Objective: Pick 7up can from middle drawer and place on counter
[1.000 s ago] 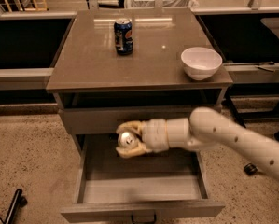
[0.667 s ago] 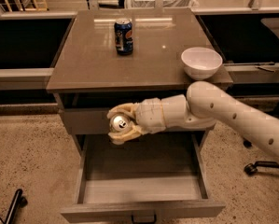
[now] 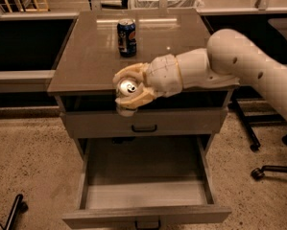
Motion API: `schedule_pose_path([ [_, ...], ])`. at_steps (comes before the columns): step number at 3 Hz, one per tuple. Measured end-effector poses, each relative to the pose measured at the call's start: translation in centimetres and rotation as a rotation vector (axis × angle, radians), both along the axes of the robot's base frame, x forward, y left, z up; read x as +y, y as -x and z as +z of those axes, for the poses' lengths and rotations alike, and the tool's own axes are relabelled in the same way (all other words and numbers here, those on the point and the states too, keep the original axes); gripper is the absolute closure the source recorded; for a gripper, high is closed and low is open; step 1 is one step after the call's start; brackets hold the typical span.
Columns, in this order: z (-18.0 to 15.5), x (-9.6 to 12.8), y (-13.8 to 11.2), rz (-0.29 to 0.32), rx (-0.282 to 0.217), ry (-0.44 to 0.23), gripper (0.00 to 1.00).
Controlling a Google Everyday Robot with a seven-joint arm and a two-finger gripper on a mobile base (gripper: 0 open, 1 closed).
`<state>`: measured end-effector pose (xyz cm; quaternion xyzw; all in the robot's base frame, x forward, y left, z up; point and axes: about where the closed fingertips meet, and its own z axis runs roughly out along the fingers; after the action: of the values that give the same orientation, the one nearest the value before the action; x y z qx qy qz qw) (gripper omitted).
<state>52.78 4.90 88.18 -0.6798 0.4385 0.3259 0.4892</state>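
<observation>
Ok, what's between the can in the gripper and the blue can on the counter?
Nothing but bare counter, in the camera view. The gripper, fingers shut on the 7up can, is at the counter's front edge; the blue can stands farther back.

I'm counting two cans: 7up can (image 3: 128,86), dark blue can (image 3: 126,37) | counting two drawers: middle drawer (image 3: 148,195), closed drawer front (image 3: 100,124) | counting one counter (image 3: 85,66) | counting one gripper (image 3: 126,88), hanging at the counter's front edge, gripping the 7up can
</observation>
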Motion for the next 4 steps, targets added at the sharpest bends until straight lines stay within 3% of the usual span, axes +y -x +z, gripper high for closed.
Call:
schedule_pose_path([
  [1, 3.7, -2.2, -3.0, -0.091, 0.033, 0.003, 1.00],
  [2, 6.5, -4.7, -7.1, -0.194, 0.098, 0.006, 0.98],
  [3, 6.8, -5.7, -10.1, -0.248, 0.157, 0.006, 0.75],
  [4, 5.9, -5.1, -13.8, -0.322, 0.230, -0.004, 0.52],
])
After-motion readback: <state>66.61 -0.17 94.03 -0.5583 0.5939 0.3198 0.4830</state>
